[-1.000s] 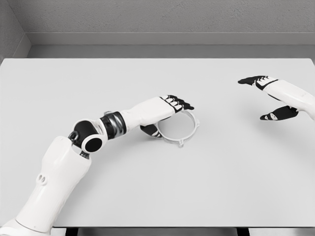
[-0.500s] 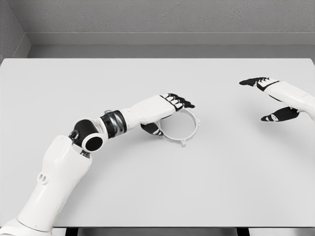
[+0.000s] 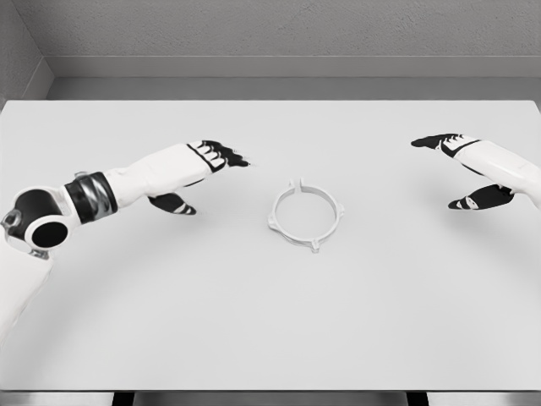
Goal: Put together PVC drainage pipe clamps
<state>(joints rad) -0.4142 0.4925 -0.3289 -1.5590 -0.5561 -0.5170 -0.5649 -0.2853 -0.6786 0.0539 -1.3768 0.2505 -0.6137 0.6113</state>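
Clamp [image 3: 306,217] lies flat mid-table [image 3: 254,321], a closed white ring with small tabs, touched by neither hand. Left hand [image 3: 196,173] hovers to its left, well apart, fingers spread, holding nothing. Right hand [image 3: 463,169] hovers far right, also open and empty. Judged step: clamp set down, looks joined. Next move would call for a fresh part; none in view

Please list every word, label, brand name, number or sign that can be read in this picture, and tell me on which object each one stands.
There is no readable text in the head view.
The clamp ring is plain white, with no marking.
The table is bare grey, with no label.
The left hand and the right hand show only black and white surfaces, no letters or numbers.
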